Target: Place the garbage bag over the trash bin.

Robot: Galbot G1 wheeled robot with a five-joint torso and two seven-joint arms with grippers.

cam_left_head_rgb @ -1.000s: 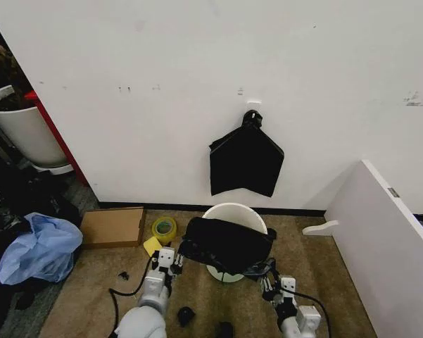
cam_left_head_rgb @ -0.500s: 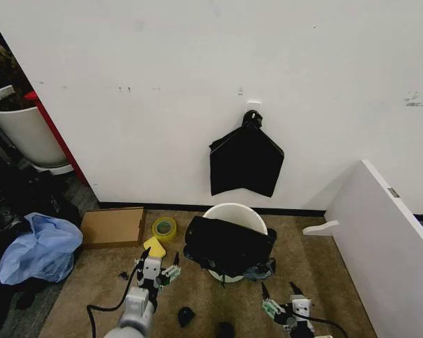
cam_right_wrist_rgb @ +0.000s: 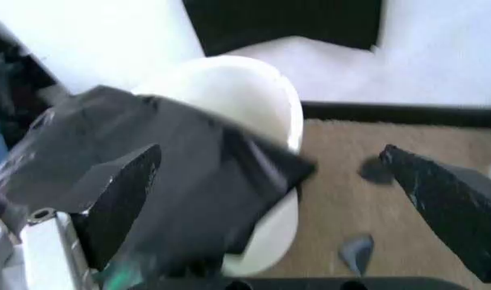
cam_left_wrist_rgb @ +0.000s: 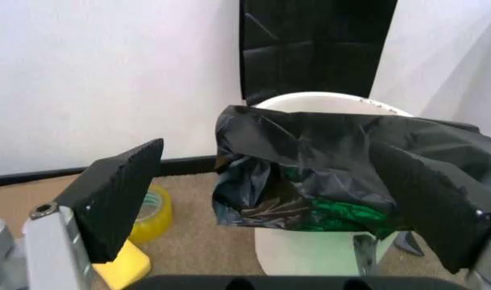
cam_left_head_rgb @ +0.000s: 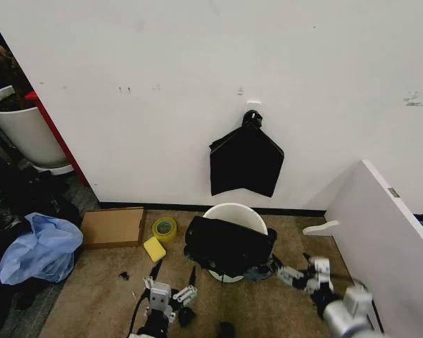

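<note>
The trash bin [cam_left_head_rgb: 234, 210] is a small white bucket standing on the brown carpet by the wall. The garbage bag [cam_left_head_rgb: 227, 245], black and wrinkly, lies draped over the bin's front rim and hangs down its near side; the back of the opening stays uncovered. My left gripper [cam_left_head_rgb: 174, 272] is open, low at the front left, apart from the bag. My right gripper [cam_left_head_rgb: 290, 265] is open to the right of the bin, just clear of the bag's edge. The left wrist view faces the bag [cam_left_wrist_rgb: 326, 157] and bin [cam_left_wrist_rgb: 326, 101]. The right wrist view sees bag [cam_right_wrist_rgb: 148, 157] and bin [cam_right_wrist_rgb: 253, 96].
A flat black bundle [cam_left_head_rgb: 245, 160] hangs on the wall above the bin. A cardboard box [cam_left_head_rgb: 112, 227], a yellow tape roll [cam_left_head_rgb: 164, 228] and a yellow sponge [cam_left_head_rgb: 154, 248] lie at the left. A blue bag [cam_left_head_rgb: 39, 248] is far left, a white panel [cam_left_head_rgb: 387, 246] at the right.
Both grippers let go of the bag and opened. The left one drew back toward me; the right one swung out to the right of the bin. The bag stayed draped on the bin.
</note>
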